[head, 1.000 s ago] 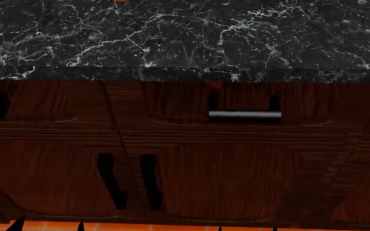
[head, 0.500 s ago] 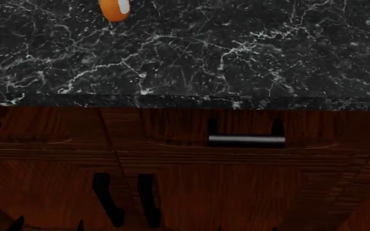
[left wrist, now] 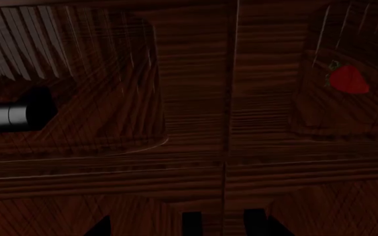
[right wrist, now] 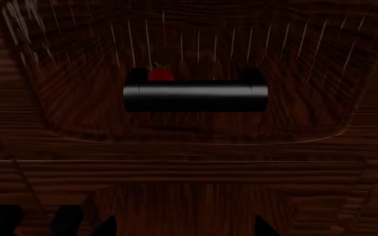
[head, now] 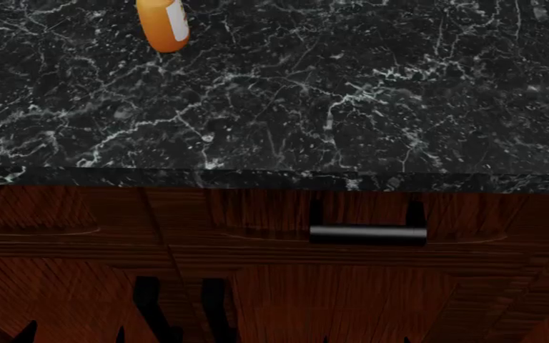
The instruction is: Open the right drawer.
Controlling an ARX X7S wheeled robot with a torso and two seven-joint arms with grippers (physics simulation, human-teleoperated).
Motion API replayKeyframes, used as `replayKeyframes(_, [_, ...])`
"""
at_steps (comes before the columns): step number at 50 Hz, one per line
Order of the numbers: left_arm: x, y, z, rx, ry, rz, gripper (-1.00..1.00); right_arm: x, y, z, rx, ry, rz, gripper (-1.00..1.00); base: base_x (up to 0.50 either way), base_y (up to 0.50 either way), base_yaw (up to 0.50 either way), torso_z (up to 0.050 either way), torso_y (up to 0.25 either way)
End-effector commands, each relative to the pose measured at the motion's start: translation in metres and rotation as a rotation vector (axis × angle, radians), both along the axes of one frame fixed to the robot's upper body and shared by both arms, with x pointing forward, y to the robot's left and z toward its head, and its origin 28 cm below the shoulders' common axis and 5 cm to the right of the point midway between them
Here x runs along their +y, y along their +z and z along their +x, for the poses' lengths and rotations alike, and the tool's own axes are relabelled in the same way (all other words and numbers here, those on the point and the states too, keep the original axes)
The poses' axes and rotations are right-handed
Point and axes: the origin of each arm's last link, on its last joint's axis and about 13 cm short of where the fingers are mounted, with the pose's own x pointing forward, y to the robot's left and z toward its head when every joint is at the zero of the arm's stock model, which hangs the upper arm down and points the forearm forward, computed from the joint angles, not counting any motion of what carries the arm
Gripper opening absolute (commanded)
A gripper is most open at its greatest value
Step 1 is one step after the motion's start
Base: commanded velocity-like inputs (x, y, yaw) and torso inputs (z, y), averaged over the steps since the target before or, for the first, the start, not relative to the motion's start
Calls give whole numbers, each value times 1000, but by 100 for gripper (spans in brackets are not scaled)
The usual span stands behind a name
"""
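Below the front edge of the black marble bench (head: 351, 107), the right drawer (head: 255, 214) sits flush in the dark wood-grain cabinet face, closed. Its silver bar handle (head: 368, 232) runs horizontally on two black posts. From my right wrist camera the handle (right wrist: 196, 97) fills the middle of the routed panel, with the small red strawberry spot (right wrist: 161, 73) just behind its one end. My left wrist camera catches the same strawberry spot (left wrist: 348, 79) on one side of a vertical seam, and the end of the other silver handle (left wrist: 5, 117) on the neighbouring drawer across it. Near the far left of the bench top an orange bottle (head: 163, 25) lies or stands; I cannot tell which. Two vertical black door handles (head: 151, 304) show under the drawers. Only dark tips of my tools (head: 26, 332) edge into view; whether either is wide or narrow I cannot tell.
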Motion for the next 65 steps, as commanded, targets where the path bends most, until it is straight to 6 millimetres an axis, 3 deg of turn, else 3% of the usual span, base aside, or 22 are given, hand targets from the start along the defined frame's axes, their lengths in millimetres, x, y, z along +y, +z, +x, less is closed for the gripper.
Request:
replayKeyframes(1, [1, -1, 1, 9, 1, -11, 100, 2, 1, 2, -5, -3, -46, 100, 0, 0, 0, 0, 0])
replayKeyframes(8, [1, 0, 0, 4, -1, -17, 100, 4, 12, 1, -25, -23, -78, 100, 0, 0, 0, 0, 0])
replayKeyframes(24, [1, -2, 1, 6, -6, -23, 100, 0, 38, 16, -77, -76, -334, 100, 0, 0, 0, 0, 0])
replayKeyframes(33, [-1, -1, 0, 9, -19, -25, 100, 1, 43, 20, -104, -98, -483, 100, 0, 0, 0, 0, 0])
replayKeyframes(34, [-1, -1, 0, 13, -22, -35, 100, 0, 45, 20, -137, -117, -573, 100, 0, 0, 0, 0, 0])
replayKeyframes(55, [1, -1, 0, 10, -7, -31, 100, -6, 60, 23, -206, -176, -900, 100, 0, 0, 0, 0, 0])
replayKeyframes(59, [1, -1, 0, 10, -8, -32, 100, -6, 58, 24, -243, -188, -1085, 100, 0, 0, 0, 0, 0])
replayKeyframes(62, [0, -2, 0, 9, -10, -29, 100, -7, 56, 25, -205, -189, -1014, 100, 0, 0, 0, 0, 0])
replayKeyframes(65, [1, -1, 0, 8, -6, -32, 100, -8, 56, 24, -208, -194, -1054, 100, 0, 0, 0, 0, 0])
